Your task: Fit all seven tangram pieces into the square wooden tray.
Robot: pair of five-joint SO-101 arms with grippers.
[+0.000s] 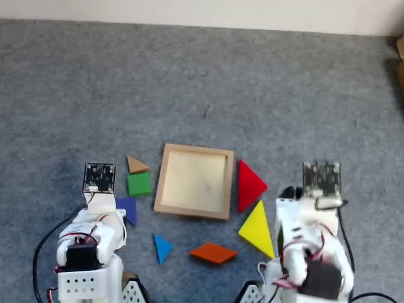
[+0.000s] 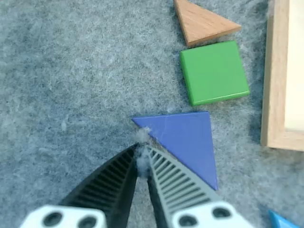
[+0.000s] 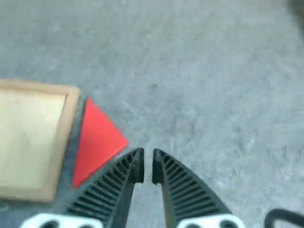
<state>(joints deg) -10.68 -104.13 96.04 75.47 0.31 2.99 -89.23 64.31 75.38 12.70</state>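
The square wooden tray [image 1: 159, 189] lies mid-table with a bare inside. To its left are a tan triangle [image 1: 136, 165], a green square [image 1: 139, 184] and a dark blue triangle [image 1: 128, 210]. A small blue triangle [image 1: 161, 247] and an orange parallelogram [image 1: 213, 253] lie in front of it. A red triangle [image 1: 249, 185] and a yellow triangle [image 1: 257, 229] lie to its right. My left gripper [image 2: 141, 152] is shut and empty, its tips at the edge of the dark blue triangle [image 2: 186, 138]. My right gripper [image 3: 145, 165] is opening and empty, just beside the red triangle [image 3: 97, 140].
Grey felt [image 1: 202, 82] covers the table, with wide open room behind the tray. Both arm bases stand at the front edge, the left one [image 1: 88, 252] and the right one [image 1: 315, 252]. A dark object [image 1: 400, 57] sits at the far right edge.
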